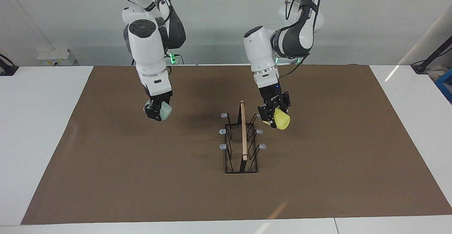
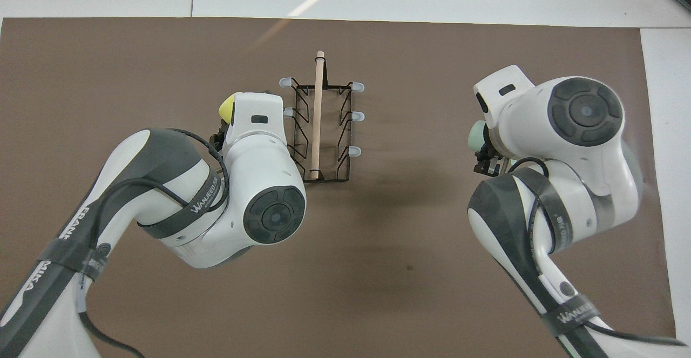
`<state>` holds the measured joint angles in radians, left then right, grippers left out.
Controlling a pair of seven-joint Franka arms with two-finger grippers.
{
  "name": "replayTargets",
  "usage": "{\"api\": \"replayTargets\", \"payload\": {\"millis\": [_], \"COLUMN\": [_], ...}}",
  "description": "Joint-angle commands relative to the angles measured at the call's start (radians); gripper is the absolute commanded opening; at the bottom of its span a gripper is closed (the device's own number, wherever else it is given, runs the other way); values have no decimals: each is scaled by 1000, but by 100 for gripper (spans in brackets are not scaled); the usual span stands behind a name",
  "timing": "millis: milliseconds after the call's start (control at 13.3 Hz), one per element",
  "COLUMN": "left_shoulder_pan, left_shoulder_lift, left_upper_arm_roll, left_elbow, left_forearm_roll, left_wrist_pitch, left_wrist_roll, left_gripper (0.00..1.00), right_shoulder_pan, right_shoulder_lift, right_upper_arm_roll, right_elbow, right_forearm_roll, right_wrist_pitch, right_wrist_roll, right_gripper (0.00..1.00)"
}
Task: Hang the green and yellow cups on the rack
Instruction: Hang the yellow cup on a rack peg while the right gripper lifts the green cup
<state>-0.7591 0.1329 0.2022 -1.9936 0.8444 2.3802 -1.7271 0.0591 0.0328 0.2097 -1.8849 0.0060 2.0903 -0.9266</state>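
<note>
Left jaws (image 1: 271, 118) clamp yellow cup (image 1: 281, 119) beside rack (image 1: 242, 138); right jaws (image 1: 154, 112) clamp green cup (image 1: 164, 111).

Two white Franka arms (image 1: 146, 43) are wearing dark grey joint covers, black cables, lettered straps, and black fingers (image 1: 154, 111).

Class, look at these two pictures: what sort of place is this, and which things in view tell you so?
Probably a robotics lab: two white arms at a white table with a brown mat, cables, and a plain wall. One cup rack is the only prop laid out.
</note>
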Motion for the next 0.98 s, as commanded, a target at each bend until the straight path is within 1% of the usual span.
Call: {"api": "replayTargets", "payload": {"millis": [0,75,151,301,376,452,527,602,677,753,903], "left_shoulder_pan": [-28,-37,-54,-77,-78,-78,-80,-88,-92,-92,-98], "left_shoulder_lift": [-36,-39,-42,-50,-52,-52,-52,-52,-53,-53,-53], "left_upper_arm_roll": [16,14,14,13,11,8,6,8,6,5,3], "left_elbow": [-51,-62,-71,-74,-73,-73,-73,-70,-65,-65,-63], "left_forearm_roll": [31,31,31,30,28,28,27,22,19,18,-8], "left_wrist_pitch": [31,30,22,4,2,2,1,-3,-10,-21,-30], "left_wrist_roll": [-22,-23,-22,-26,-28,-28,-28,-28,-26,-25,-23], "left_gripper": [0,0,0,0,1,8,25,45,78,100,100], "right_shoulder_pan": [-21,-27,-41,-96,-113,-122,-128,-133,-145,-162,-162], "right_shoulder_lift": [-62,-70,-77,-90,-97,-109,-117,-122,-128,-134,-160], "right_upper_arm_roll": [8,7,-1,-4,-4,-4,-4,-4,-6,-6,-4], "right_elbow": [-16,-16,-16,-16,-17,-20,-22,-23,-29,-37,-75], "right_forearm_roll": [177,265,378,642,755,829,891,969,1053,1113,1227], "right_wrist_pitch": [5,20,28,24,17,17,19,17,13,11,13], "right_wrist_roll": [-92,-131,-197,-366,-417,-443,-471,-512,-562,-605,-643], "right_gripper": [0,0,0,0,0,0,0,0,0,0,0]}}
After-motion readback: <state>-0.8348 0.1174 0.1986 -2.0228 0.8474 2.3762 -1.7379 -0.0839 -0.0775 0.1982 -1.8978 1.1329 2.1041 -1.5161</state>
